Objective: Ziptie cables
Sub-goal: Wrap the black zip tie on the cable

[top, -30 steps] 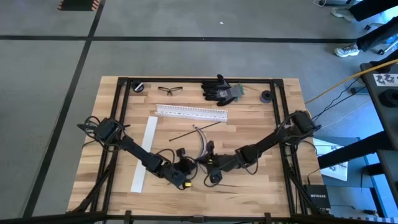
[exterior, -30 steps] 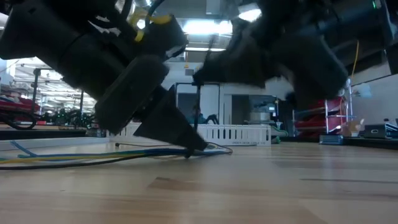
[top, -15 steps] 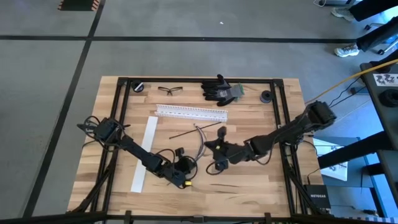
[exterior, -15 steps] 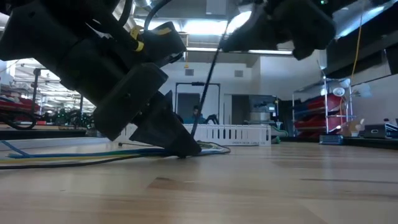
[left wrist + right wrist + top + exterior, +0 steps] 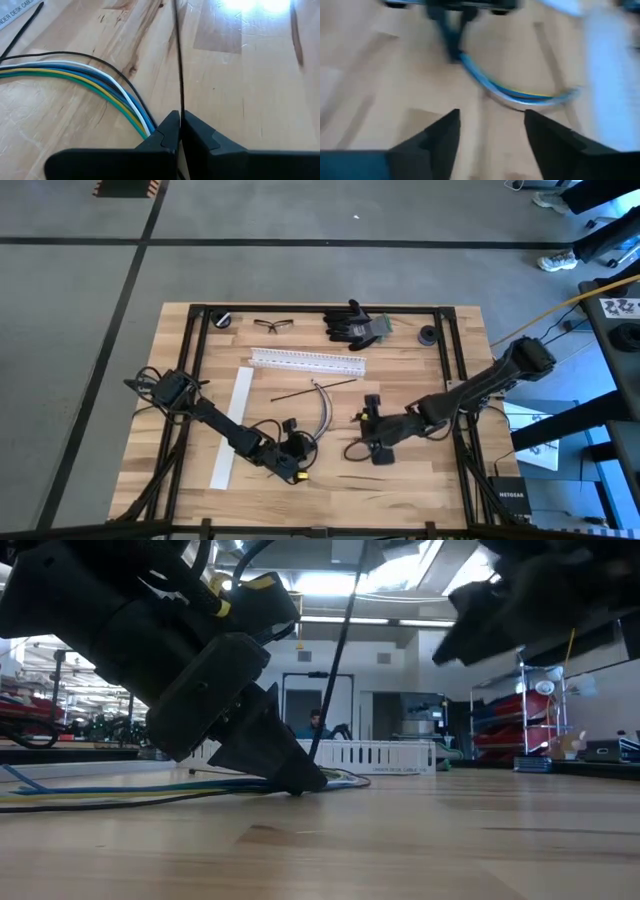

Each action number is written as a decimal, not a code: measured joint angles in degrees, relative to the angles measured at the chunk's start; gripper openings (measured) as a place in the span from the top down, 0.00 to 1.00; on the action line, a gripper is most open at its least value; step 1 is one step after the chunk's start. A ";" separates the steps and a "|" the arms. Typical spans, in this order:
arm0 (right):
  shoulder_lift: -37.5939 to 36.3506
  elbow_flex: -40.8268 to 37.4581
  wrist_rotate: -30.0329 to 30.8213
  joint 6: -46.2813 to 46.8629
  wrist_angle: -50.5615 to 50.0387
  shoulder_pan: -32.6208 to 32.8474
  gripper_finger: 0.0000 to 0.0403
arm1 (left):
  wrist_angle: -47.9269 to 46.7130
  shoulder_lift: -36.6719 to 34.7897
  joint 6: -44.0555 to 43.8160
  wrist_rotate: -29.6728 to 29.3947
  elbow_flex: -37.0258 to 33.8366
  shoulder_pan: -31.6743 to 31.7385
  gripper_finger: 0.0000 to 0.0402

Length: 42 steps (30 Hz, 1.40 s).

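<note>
Black zip tie (image 5: 177,60) pinched at cables (image 5: 90,82).
Left gripper (image 5: 179,131) clenched on it; right gripper (image 5: 490,131) parted, holding nothing, above the table (image 5: 420,490).

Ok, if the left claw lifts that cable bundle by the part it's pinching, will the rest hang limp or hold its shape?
Probably limp: the cables trail in loose curves across the table, which suggests little stiffness. They look thin, so likely light. The left claw is shut near the middle, so the free ends may splay and drag.
</note>
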 joint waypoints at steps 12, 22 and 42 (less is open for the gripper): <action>15.93 -13.56 -3.72 -1.83 47.31 -0.49 0.37 | 1.27 0.07 1.07 -0.17 0.00 0.00 1.00; 27.94 -3.02 -6.32 -9.41 51.46 -1.70 0.46 | 2.41 0.09 2.25 -0.11 -0.04 0.04 1.00; 32.24 3.92 -8.35 -19.79 47.69 -6.24 0.99 | 2.43 0.09 2.62 -0.74 -0.02 0.02 1.00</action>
